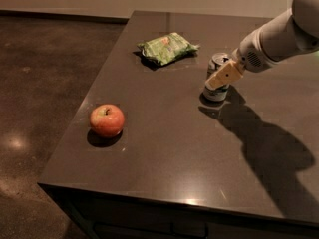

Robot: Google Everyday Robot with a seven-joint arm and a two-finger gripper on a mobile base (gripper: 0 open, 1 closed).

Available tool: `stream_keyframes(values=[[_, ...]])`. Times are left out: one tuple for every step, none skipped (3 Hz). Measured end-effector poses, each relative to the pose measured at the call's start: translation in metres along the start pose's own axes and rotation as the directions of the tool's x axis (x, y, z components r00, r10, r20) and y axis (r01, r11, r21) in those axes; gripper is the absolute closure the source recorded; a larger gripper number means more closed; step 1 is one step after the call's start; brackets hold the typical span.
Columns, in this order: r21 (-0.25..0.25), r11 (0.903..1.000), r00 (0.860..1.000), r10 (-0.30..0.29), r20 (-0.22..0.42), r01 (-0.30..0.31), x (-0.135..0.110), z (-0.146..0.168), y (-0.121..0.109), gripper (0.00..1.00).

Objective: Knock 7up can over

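**7up can upright, end effector at it**

One 7up can (216,92), silver top, pale label, stands upright on the dark counter (164,148). End effector (224,75) crosses its front; still apart, closing. One red apple (106,120) front-left, one green snack bag (166,47) behind.

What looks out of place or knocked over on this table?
Nothing stands out. The 7up can looks upright, with the gripper right in front of it. The apple and green snack bag rest apart on the table; nothing has spilled.
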State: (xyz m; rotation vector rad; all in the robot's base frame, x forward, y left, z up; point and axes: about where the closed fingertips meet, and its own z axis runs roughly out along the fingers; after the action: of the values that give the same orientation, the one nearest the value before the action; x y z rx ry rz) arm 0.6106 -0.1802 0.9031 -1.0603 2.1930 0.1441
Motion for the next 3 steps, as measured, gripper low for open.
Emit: stream_keyframes(values=[[-0.020, 0.9995, 1.000, -0.023, 0.009, 0.024, -0.005, 0.003, 0.005, 0.49], [-0.033, 0.9982, 0.998, -0.050, -0.025, 0.049, -0.019, -0.013, 0.008, 0.78], [-0.021, 0.9972, 0.988, -0.074, -0.136, 0.072, -0.032, -0.037, 0.000, 0.99]])
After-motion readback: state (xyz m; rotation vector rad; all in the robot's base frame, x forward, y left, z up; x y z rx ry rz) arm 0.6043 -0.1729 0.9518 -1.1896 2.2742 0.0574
